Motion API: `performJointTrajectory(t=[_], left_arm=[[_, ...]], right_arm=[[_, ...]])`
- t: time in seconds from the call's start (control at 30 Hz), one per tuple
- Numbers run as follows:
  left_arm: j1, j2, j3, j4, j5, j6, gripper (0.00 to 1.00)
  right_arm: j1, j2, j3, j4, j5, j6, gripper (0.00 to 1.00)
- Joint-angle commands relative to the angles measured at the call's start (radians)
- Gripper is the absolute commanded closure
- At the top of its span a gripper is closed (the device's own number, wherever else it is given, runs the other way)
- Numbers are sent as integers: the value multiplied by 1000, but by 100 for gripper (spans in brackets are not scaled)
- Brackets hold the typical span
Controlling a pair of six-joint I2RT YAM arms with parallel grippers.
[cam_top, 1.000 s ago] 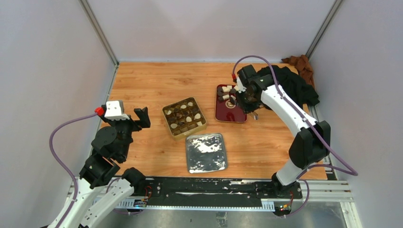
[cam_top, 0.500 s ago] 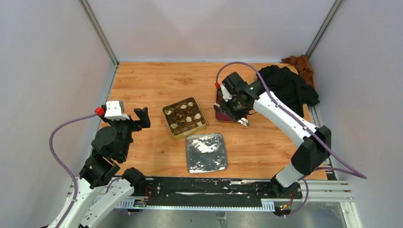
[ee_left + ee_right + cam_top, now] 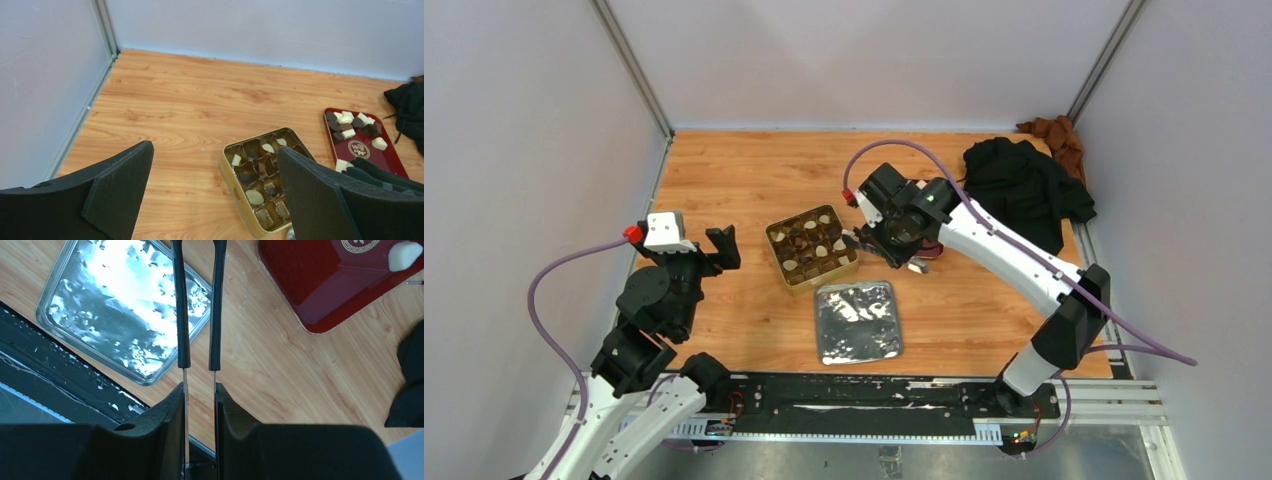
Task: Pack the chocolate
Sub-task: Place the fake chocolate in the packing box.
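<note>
**Tweezers poised between the red tray and the gold tin**

I am gripping thin metal tweezers with black-sleeved arms [image 3: 181,315] in the right arm's fingers [image 3: 160,430], which are clenching the two arms near their base, one pad on each side. The tweezer tips are lying outside the wrist view and are too small in the overhead view, so I cannot tell whether a piece is sitting between them. The left arm's fingers [image 3: 120,180] are standing spread wide and empty, raised at the left edge of the wooden surface [image 3: 724,180], well apart from everything.

The chocolate is lying in two places. Small cream-white and dark brown chunks [image 3: 348,133] are sitting loose at the far end of the glossy red rectangular tray [image 3: 382,160]. Others are already sitting in compartments of the square gold tin with the brown grid [image 3: 231,192], where several cells are looking free. A crinkled silver foil-lined tray [image 3: 857,320] is lying just in front of the tin.

In the overhead view the right arm is hanging over the gap between tin and tray, with the tool pointing toward the tin. I am judging the step to be a placement. To do it well, I am aiming the tips over one free cell and descending upright so the arms clear the grid walls. I am easing the squeeze only once the piece is resting on the cell floor, then lifting straight up so its neighbours stay put. A light squeeze matters, since such small pieces can pop out or get marked.
</note>
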Motion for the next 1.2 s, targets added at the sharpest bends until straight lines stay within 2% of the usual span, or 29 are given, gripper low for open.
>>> performJointTrajectory(t=[0.0,0.37,1.17], left_arm=[[5,-15,-10,22,-5,-2,0],[5,-18,-10,21,-5,-2,0],[5,-18,-10,21,-6,-2,0]], right_arm=[[47,52,45,-32,-23,4,82],[112,137,94,-47,-56,-4,81],[114,207,125,-58,-23,-4,76]])
